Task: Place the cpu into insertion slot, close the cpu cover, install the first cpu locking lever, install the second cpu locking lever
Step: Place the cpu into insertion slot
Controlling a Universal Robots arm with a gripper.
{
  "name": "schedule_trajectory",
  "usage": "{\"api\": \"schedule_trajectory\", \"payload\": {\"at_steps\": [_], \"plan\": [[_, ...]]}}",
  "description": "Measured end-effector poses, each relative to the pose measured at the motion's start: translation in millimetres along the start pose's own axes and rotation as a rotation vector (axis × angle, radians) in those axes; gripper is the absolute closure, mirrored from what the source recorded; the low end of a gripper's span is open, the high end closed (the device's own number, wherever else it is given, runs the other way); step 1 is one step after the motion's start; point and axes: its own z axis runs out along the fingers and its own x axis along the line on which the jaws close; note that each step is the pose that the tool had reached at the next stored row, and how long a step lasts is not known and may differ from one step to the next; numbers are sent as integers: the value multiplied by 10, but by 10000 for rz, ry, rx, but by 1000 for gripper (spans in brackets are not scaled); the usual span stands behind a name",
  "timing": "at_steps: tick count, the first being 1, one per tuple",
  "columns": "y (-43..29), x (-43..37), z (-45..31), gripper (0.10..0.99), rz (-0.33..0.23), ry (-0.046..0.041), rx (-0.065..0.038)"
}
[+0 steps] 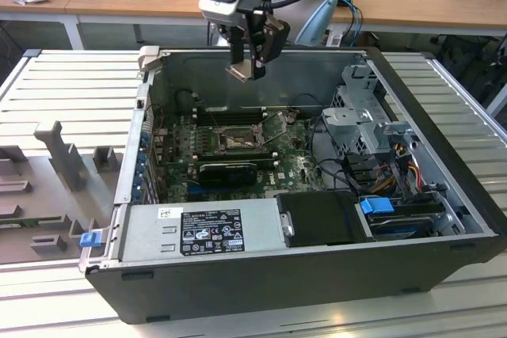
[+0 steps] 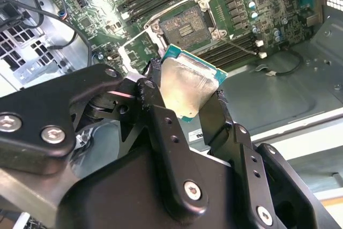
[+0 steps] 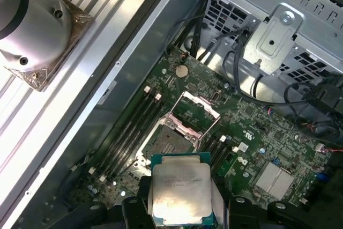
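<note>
Black pincer (image 1: 247,69) pinches the pale silvery square cpu (image 2: 185,87) by opposite edges over the open black computer case (image 1: 277,282); the dark-framed, tan-centred insertion slot (image 3: 167,139) lies bare near the case's far wall, its thin silvery cpu cover (image 3: 196,115) apparently raised to admit it.

cpu (image 2: 187,87) in hand (image 2: 188,83), above insertion slot (image 2: 186,28)

A ribbed grey metal table (image 1: 63,77) carries 1 open black computer case (image 1: 301,279), which lies on its side across the slats with its open face up. At the exterior view's left, grey moulded holders (image 1: 49,187) with upright posts rest on the same surface, just beside the case.
</note>
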Motion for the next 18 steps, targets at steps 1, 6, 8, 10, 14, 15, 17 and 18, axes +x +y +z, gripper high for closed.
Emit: {"api": "schedule_trajectory", "payload": {"at_steps": [1, 6, 8, 10, 14, 15, 17, 18], "plan": [[0, 0, 0, 561, 28, -3, 0], [0, 0, 0, 561, 208, -18, -4], [0, 0, 1, 561, 316, -29, -7], [0, 0, 1, 561, 424, -38, -8], [0, 0, 2, 561, 617, -55, -12], [0, 0, 2, 561, 649, -58, -12], [0, 0, 2, 561, 695, -62, -13], [0, 0, 2, 561, 711, -64, -13]]}}
